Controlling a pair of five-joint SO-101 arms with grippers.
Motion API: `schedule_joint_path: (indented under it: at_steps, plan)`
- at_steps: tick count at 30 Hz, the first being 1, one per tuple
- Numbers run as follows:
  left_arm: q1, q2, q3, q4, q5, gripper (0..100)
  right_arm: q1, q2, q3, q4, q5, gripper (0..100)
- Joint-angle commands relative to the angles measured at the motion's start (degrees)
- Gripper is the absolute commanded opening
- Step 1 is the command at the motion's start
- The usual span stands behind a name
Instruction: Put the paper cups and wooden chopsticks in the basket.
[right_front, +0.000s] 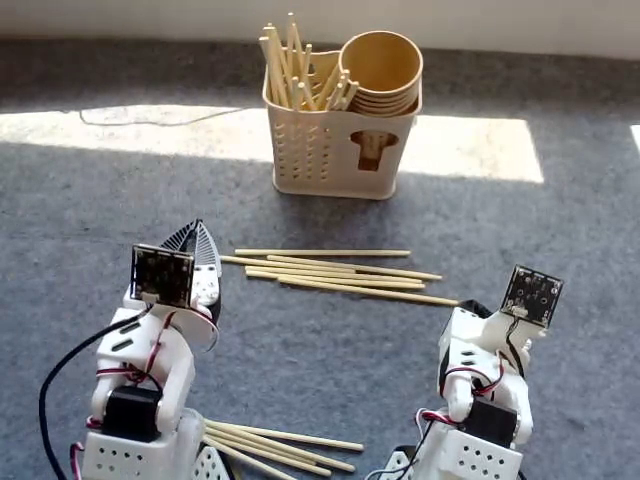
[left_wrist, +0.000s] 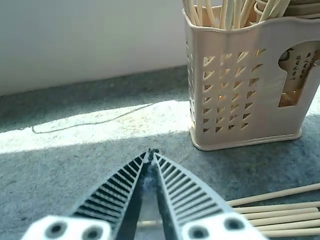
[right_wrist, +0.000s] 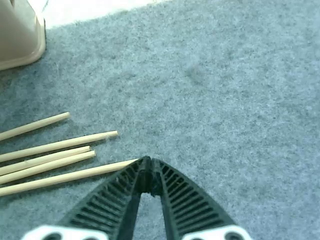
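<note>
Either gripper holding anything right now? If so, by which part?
Nothing held. Left gripper and right gripper are both shut empty; the pale wooden chopsticks lie loose on the grey carpet.

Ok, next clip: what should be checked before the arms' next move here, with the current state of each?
1. Paper cups inside basket: ok.
2. All chopsticks in basket: not ok; middle bunch lies on the carpet before the basket, near bunch beside the left arm.
3. Basket upright: ok.
4. Left fingers empty: ok, shut on nothing.
5. Right fingers empty: ok, shut on nothing.
6. Fingers opened for a grasp: not ok.
</note>
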Motion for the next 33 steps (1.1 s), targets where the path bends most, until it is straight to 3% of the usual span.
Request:
schedule_joint_path:
  at_steps: [1,9,16,22,27,33]
  plan:
    - [-0.40,-4.62,4.44,-1.23,-0.53,1,0.66,-0.66,6.81,-1.45,-0.18,0.6]
    - [-0.13,-3.47,12.53,0.53,-0.79,1,0.66,-0.66,6.81,-1.45,-0.18,0.6]
    - [-0.22,-3.91,12.35,15.12,-0.53,1,0.66,-0.66,6.81,-1.45,-0.18,0.6]
    - [-0.40,-3.91,12.35,22.77,-0.70,1,0.66,-0.66,6.81,-1.45,-0.18,0.6]
    - [-0.40,-3.74,12.35,36.66,-0.62,1,0.66,-0.66,6.81,-2.68,-0.44,0.6]
    - [-0.13,-3.82,12.35,37.45,-0.53,1,0.75,-0.66,6.81,-6.90,2.55,0.8]
